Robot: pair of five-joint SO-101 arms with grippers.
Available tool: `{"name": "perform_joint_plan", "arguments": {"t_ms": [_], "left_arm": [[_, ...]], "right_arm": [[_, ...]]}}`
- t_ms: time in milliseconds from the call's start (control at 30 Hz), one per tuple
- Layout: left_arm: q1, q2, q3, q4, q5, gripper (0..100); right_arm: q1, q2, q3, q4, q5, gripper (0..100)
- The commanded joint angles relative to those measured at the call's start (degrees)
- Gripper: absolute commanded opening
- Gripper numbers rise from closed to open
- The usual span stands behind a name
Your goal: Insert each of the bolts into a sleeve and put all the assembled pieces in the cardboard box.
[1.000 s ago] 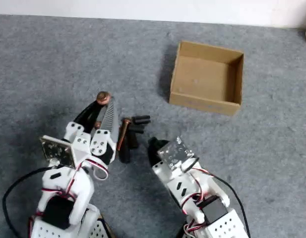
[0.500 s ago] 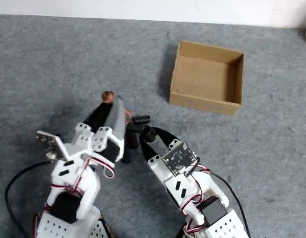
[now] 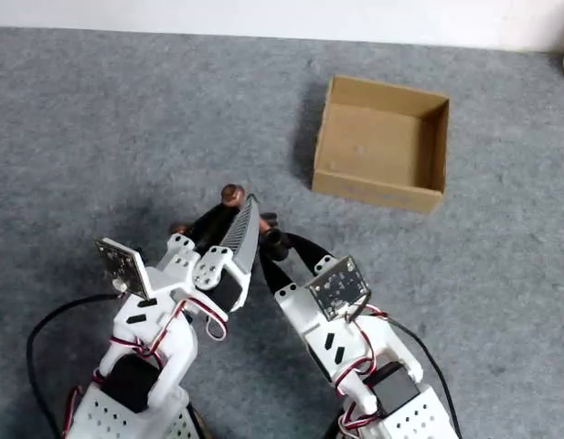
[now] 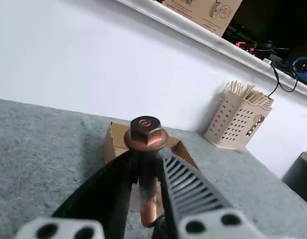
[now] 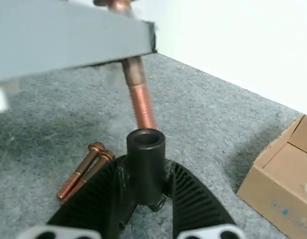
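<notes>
your left gripper (image 4: 146, 167) is clamped on a copper bolt (image 4: 146, 135). its two fingers press the shank just under the hex head, with the head on top and the threaded end hanging out below them. your right gripper (image 5: 145, 174) is closed round a black sleeve (image 5: 146, 152), which it holds upright with the open mouth up and the ribbed fingers hugging its lower half. in the right wrist view the bolt's thread comes down to the rim of that mouth, close to in line with it; you cannot tell whether the tip is inside or only just behind the rim. from above, the two grippers meet tip to tip near the middle of the grey carpet (image 3: 99, 119). two spare bolts (image 5: 84, 170) lie side by side on the carpet, touching, under the left gripper. the box (image 3: 377, 193) stands open on the carpet, well apart from both grippers, on the right arm's side.
</notes>
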Motion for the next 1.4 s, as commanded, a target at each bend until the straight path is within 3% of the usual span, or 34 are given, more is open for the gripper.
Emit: {"name": "perform_joint_plan", "arguments": {"t_ms": [0,233,467,600,767,1033,1367], "left_arm": [[1.19,-0.48,-5.32,-1.41,0.18,0],[1.36,-0.31,-6.02,-0.62,0.18,0],[5.93,-0.48,-1.80,-0.62,0.18,0],[8.13,-0.40,-1.63,0.00,-3.69,0],[7.87,-0.66,-2.24,6.15,-4.75,0],[7.87,-0.66,-1.98,8.35,-8.09,0],[7.96,-0.57,-1.71,11.34,-8.26,0]], "right_arm": [[0.84,-0.75,3.12,-1.63,-0.35,0.5],[0.84,-0.75,3.21,-1.71,-0.35,0.5],[0.84,-0.75,3.21,-1.80,-0.26,0.5],[0.84,-0.75,3.21,-1.80,-0.26,0.5],[0.92,-0.75,3.21,-1.80,-0.26,0.5],[1.71,-0.75,3.21,-1.80,4.13,0.5],[1.71,-0.75,3.21,-1.80,4.22,0.5]]}}
